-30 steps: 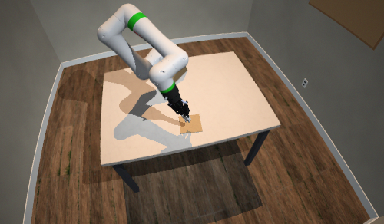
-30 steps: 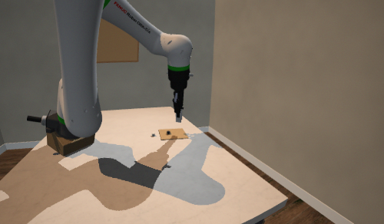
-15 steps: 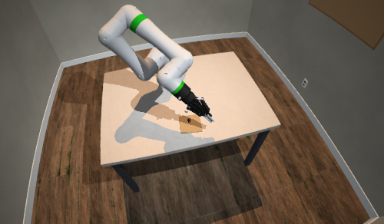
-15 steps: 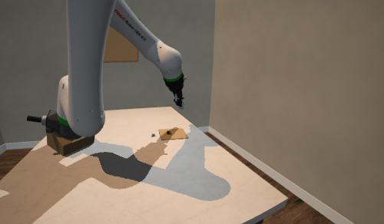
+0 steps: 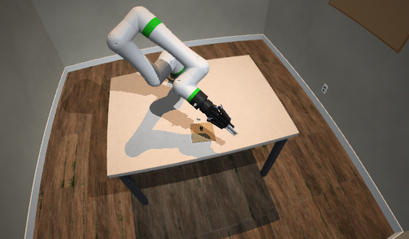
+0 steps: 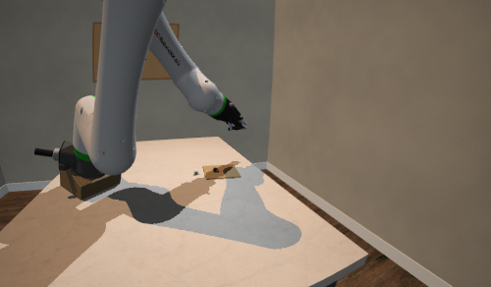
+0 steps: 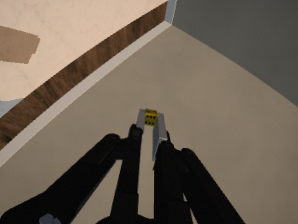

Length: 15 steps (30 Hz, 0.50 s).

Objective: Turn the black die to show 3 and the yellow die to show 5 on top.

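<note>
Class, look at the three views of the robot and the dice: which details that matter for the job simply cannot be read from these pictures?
- Black die on the mat: too small in the top and exterior views to read its top face.
- Yellow die: in the wrist view the fingers cover most faces.
- White die: a speck; its face is unreadable.
- Wrist view: mat out of frame.
</note>
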Motion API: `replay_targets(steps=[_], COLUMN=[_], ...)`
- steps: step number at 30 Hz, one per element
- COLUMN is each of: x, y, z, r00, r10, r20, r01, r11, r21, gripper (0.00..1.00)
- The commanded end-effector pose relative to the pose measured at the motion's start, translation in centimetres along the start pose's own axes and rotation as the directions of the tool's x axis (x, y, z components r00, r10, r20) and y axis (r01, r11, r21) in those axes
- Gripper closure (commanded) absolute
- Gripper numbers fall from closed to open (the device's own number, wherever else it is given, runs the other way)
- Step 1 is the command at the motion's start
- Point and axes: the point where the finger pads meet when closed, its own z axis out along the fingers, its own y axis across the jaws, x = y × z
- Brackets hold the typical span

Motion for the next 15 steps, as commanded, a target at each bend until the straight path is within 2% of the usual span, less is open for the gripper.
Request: replay_targets(steps=[1,5,6,13,15], x=[-1.7,-2.2,-3.1,-4.5,-5.0], y=[-0.3,-0.6,-1.3,-3.1,-4.1], z=[0.3,0.1,-0.4,-1.7,-2.5], r00=[0.985,0.978,0.964,0.930,0.911], r10=[-0.029,-0.038,-0.054,-0.093,-0.117], r20=[0.169,0.206,0.262,0.355,0.396], r01=[0.024,0.030,0.039,0.051,0.054], r11=[0.999,0.999,0.997,0.991,0.985], r21=[0.031,0.041,0.064,0.126,0.166], gripper=[0.93,0.93,0.93,0.93,0.93])
